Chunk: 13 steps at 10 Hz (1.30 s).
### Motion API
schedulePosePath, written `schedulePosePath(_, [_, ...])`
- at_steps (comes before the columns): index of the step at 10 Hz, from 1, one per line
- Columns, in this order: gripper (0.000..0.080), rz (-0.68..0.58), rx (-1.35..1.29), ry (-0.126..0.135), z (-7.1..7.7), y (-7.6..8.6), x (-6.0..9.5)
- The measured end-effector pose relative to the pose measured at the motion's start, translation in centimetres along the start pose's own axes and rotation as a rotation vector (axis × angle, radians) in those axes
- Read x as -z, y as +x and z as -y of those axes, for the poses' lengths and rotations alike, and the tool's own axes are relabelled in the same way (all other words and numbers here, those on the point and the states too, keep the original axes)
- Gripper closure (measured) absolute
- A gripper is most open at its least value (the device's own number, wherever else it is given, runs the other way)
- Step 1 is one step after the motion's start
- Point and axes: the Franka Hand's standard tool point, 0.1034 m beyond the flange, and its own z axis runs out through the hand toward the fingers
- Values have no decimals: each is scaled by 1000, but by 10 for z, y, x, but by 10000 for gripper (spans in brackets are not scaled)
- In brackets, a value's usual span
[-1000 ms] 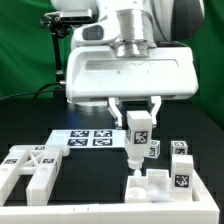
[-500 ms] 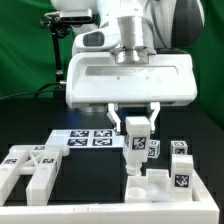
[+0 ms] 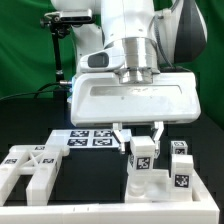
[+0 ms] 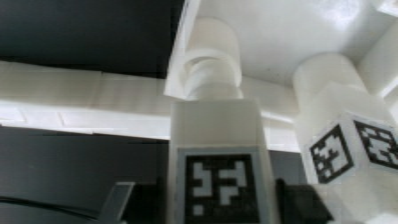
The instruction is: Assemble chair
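My gripper is shut on a white chair bar with a black-and-white tag, held upright. Its lower end meets the white notched chair block at the front of the table. In the wrist view the bar stands between my fingers and runs down onto the white block. A second tagged white piece stands right beside it. Another tagged white post stands on the exterior view's right of the block.
The marker board lies flat behind the parts. A white chair slab with a cross-shaped cutout lies at the exterior view's left front. A green backdrop hangs behind the black table.
My gripper has come down with the bar and shifted slightly toward the exterior view's right. The bar's lower end now sits lower, against the notched block.
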Motion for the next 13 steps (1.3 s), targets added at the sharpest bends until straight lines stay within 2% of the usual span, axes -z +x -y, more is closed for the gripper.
schedulePosePath(5, [514, 14, -2, -6, -3, -10, -11])
schedulePosePath(7, [514, -6, -2, -21, -7, -11, -13])
schedulePosePath(9, [514, -11, -3, -26, -8, -11, -13])
schedulePosePath(10, [457, -11, -3, -26, -8, -11, -13])
schedulePosePath(11, [316, -11, -3, -26, -8, -11, -14])
schedulePosePath(12, [316, -11, -3, -26, -8, -11, -14])
schedulePosePath(13, [206, -11, -3, -26, -8, -11, -14])
